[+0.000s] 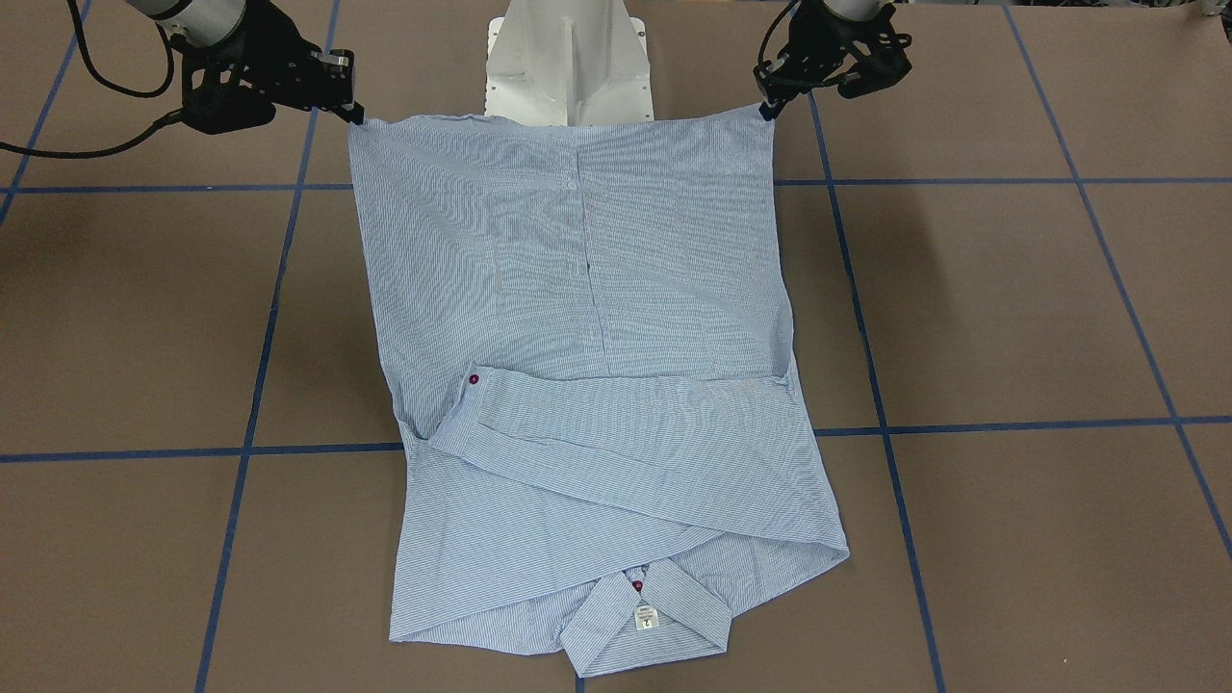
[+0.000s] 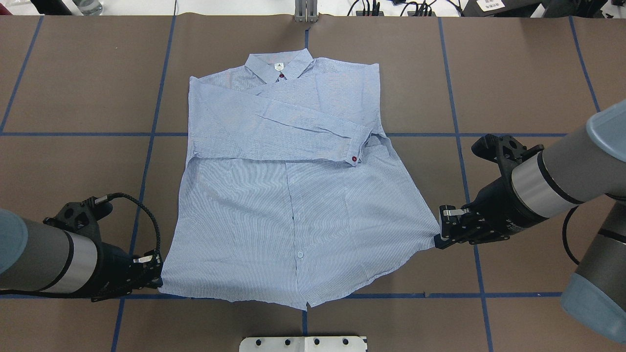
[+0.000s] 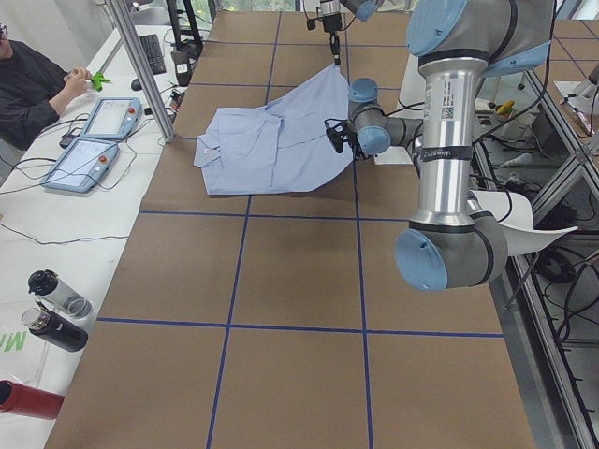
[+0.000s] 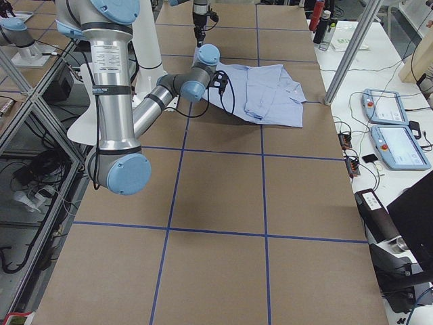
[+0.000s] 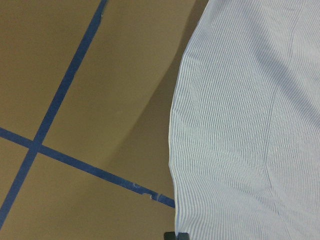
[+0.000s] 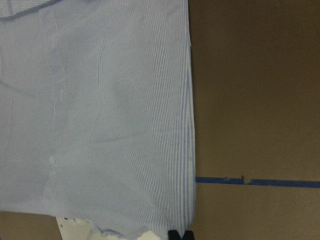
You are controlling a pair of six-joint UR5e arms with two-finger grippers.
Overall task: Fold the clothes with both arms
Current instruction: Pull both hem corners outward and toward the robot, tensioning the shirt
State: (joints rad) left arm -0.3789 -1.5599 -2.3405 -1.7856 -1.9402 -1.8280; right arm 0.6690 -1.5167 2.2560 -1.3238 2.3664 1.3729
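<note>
The light blue striped shirt (image 2: 288,205) lies front-up on the brown table, collar and white label (image 2: 279,67) at the far side, with both sleeves folded across the chest. My left gripper (image 2: 159,276) is shut on the shirt's near left hem corner. My right gripper (image 2: 436,242) is shut on the near right hem corner. In the front-facing view the left gripper (image 1: 770,108) and right gripper (image 1: 356,114) hold the hem stretched and raised off the table. The left wrist view shows the cloth (image 5: 250,125) running up from the fingertips. The right wrist view shows the same (image 6: 100,110).
The white pedestal base (image 1: 568,67) stands just behind the lifted hem. Blue tape lines (image 2: 146,134) grid the table. Teach pendants (image 3: 112,117), bottles (image 3: 56,309) and a seated operator (image 3: 28,84) are on the side bench beyond the table's far edge.
</note>
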